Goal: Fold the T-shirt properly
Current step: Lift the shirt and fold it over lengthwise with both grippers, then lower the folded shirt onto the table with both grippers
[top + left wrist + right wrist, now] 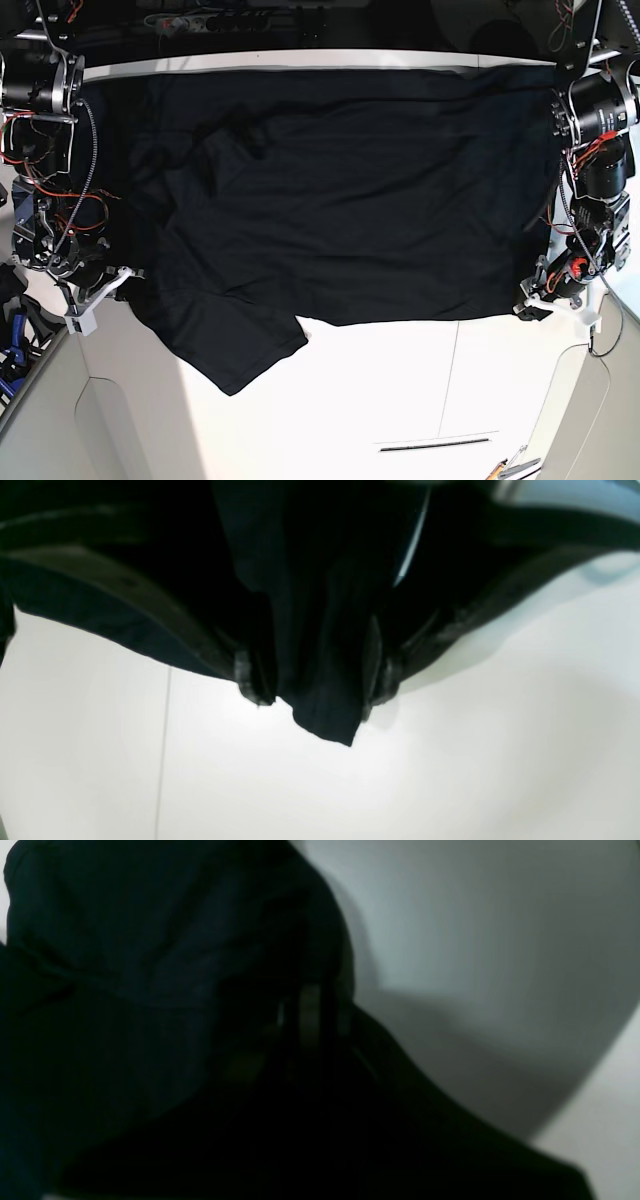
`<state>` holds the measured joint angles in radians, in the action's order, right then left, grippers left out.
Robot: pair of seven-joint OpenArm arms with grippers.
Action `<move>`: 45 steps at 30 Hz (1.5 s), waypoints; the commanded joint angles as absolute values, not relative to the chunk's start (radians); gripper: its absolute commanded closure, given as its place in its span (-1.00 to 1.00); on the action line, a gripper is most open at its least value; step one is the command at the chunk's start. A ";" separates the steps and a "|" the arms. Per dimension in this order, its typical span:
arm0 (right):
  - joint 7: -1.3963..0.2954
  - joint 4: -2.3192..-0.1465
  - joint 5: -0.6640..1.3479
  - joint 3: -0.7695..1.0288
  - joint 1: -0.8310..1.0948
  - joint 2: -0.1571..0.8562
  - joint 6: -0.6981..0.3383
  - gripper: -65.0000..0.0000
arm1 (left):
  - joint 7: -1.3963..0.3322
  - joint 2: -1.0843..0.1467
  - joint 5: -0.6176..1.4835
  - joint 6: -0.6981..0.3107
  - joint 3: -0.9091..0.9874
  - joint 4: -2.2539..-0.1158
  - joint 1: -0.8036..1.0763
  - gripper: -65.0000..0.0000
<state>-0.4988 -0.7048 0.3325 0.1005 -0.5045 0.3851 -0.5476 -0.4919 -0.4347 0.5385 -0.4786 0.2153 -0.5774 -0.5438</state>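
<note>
Left gripper closing on T-shirt, raised

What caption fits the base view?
Black T-shirt held along its near edge by the right gripper as the left gripper closes on it over the white table.

**Two wired arms, black and white**

The left arm and right arm are built from black cylindrical motor housings and white brackets. Thin red and black wires are looped along both. The left gripper is seen with dark, glossy fingers; white plates are fitted at each wrist.
</note>
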 commanded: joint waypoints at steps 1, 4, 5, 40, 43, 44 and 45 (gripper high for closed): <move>-0.518 -0.712 0.321 0.101 -0.522 0.396 -0.546 1.00 | -0.485 -0.449 0.540 -0.483 0.215 -0.586 -0.568 0.37; -0.519 -0.712 0.321 0.101 -0.522 0.396 -0.546 1.00 | -0.482 -0.450 0.540 -0.484 0.215 -0.587 -0.567 0.92; -0.519 -0.712 0.322 0.101 -0.523 0.397 -0.547 1.00 | -0.482 -0.450 0.540 -0.484 0.215 -0.588 -0.567 1.00; -1.111 -1.748 0.796 0.612 0.177 0.402 -0.565 1.00 | -1.061 -0.518 1.143 -0.698 0.681 -1.448 0.122 1.00; -1.111 -1.748 0.789 0.616 0.226 0.401 -0.565 1.00 | -1.105 -0.518 1.152 -0.698 0.683 -1.448 0.178 1.00; -1.111 -1.748 0.789 0.616 0.237 0.401 -0.565 1.00 | -1.107 -0.518 1.152 -0.698 0.683 -1.448 0.198 1.00; -1.110 -1.748 0.789 0.616 0.247 0.401 -0.564 1.00 | -1.107 -0.518 1.152 -0.698 0.683 -1.448 0.218 1.00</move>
